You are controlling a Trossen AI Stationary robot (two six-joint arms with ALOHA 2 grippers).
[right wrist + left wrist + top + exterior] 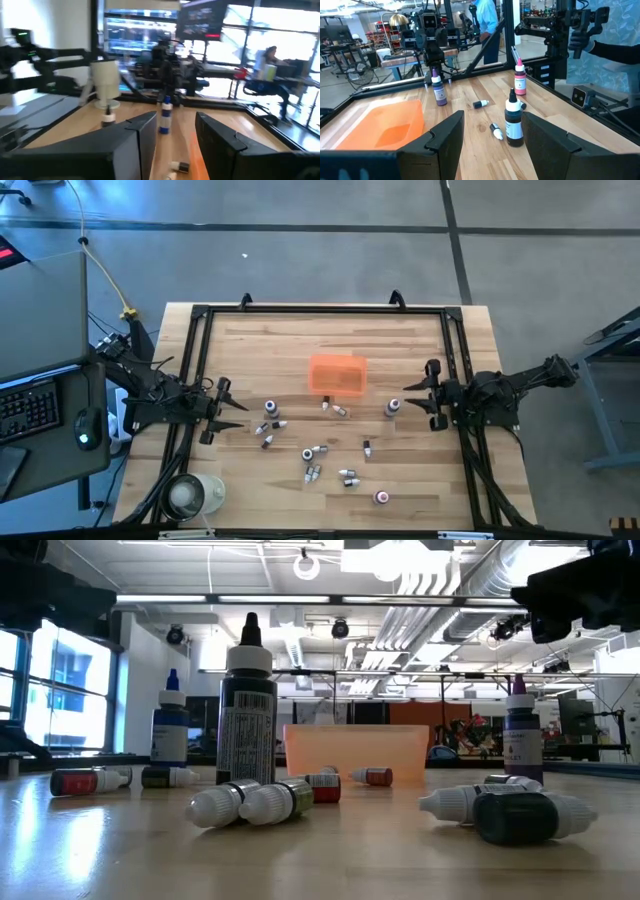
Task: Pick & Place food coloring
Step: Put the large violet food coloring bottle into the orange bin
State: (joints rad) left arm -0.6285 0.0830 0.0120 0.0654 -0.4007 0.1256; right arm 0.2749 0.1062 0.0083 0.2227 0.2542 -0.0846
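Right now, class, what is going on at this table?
Nothing is being handled yet. About a dozen small food coloring bottles are scattered over the wooden table, some upright, most on their sides, in front of an orange tray that looks empty. The left claw waits open and the right claw is moving, partly open, at opposite sides of the table, each holding nothing. A white cup-like object stands at the near left corner.

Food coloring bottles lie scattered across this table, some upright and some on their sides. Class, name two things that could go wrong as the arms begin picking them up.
1. The upright bottle nearest the open left tool is tall and narrow; a grazing finger could tip it.
2. Lying bottles near the table's middle sit close together, so closing on one may roll or pinch another. The orange tray is small, so a drop could miss.
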